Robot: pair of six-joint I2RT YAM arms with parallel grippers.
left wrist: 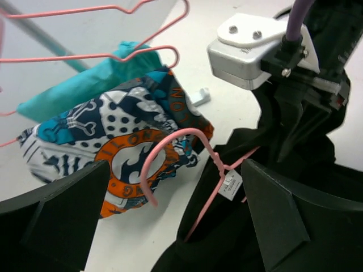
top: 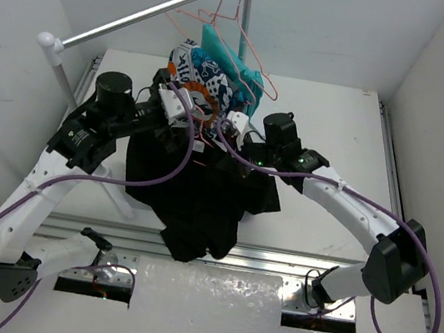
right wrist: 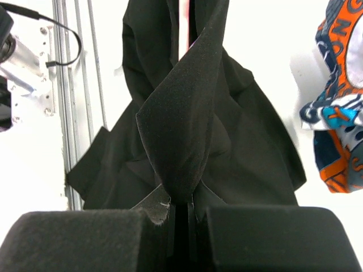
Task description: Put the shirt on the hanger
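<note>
Right claw (right wrist: 181,212) was clamped on a fold of the shirt (top: 200,197), holding it up off the bench (top: 338,126), probably to keep the collar open. The hanger (left wrist: 187,131) entered at the collar, hook out. Left claw (left wrist: 174,170) gaped wide and empty, astride the hook.

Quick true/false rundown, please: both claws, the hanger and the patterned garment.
1. The right claw pinches the black shirt. True.
2. The left claw is shut on the hanger. False: it is open and grips nothing; the hook lies loose in front of it.
3. The hanger's hook pokes out of the shirt's neck by the white label. True.
4. The patterned garment hangs from the rail. True.
</note>
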